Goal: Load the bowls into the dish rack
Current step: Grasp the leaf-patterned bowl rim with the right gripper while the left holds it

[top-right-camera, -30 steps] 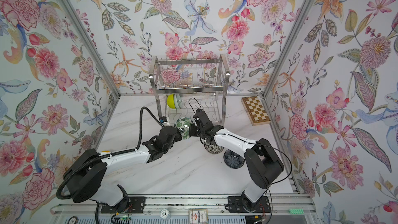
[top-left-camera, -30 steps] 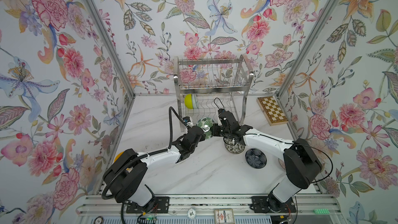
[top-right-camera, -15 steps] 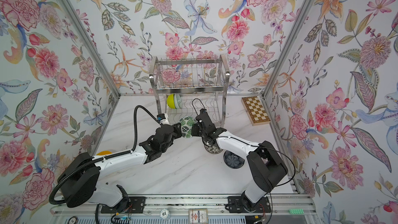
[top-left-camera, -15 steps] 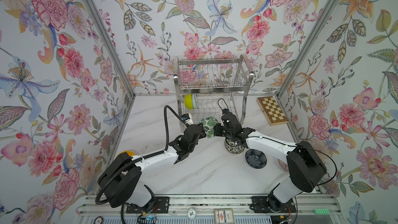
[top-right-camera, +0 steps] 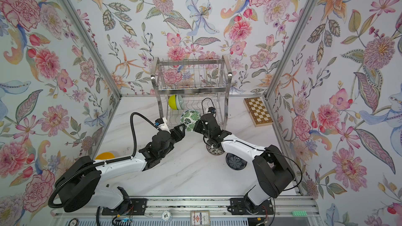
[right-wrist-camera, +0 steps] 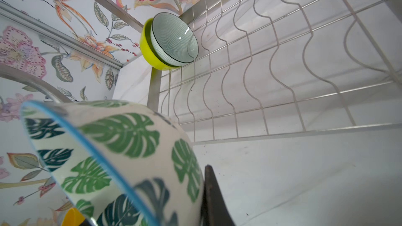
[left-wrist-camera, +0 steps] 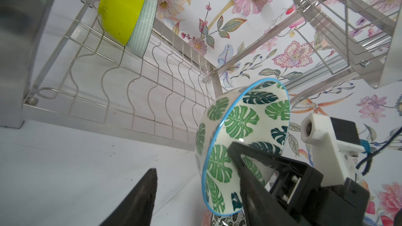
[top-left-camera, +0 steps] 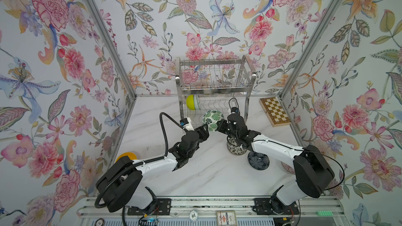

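Green-leaf bowl (top-left-camera: pixel 213 120) — blue-rimmed — nearer rack (top-left-camera: pixel 213 88)

The left tool (top-left-camera: pixel 204 129), clamped on the green-leaf bowl (top-left-camera: pixel 213 119) a second ago, now has its jaws parted just beside it. The bowl now hangs from the right tool (top-left-camera: pixel 220 125) alone and has shifted slightly toward the dish rack (top-left-camera: pixel 214 88). The left arm has risen a little, baring more of an orange-yellow bowl (top-left-camera: pixel 126 155) at the counter's (top-left-camera: pixel 206 177) left edge.
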### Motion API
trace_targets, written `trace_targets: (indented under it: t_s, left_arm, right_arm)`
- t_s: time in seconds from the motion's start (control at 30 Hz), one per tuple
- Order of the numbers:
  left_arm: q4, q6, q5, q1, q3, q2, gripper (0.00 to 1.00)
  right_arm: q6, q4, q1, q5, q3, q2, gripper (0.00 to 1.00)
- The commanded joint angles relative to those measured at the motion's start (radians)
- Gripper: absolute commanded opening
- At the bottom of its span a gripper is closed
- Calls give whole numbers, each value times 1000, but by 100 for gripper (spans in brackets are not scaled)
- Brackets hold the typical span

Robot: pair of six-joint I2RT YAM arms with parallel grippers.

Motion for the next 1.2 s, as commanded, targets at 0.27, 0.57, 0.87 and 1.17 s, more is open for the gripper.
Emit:
trace_targets:
  t_s: [0.27, 0.57, 0.87, 1.17]
  left_arm:
    - [199, -49, 44, -13, 5, 70, 60]
    - [235, -56, 46, -14, 32, 107, 31]
    - [251, 21, 53, -11, 31, 86, 0]
    - [147, 150, -30, 2, 45, 33, 0]
  right_arm:
    - [119, 265, 29, 44, -66, -70, 0]
    - [84, 410, 70, 56, -102, -81, 0]
    - [50, 443, 88, 23, -107, -81, 1]
    - [62, 351, 85, -14, -91, -130, 46]
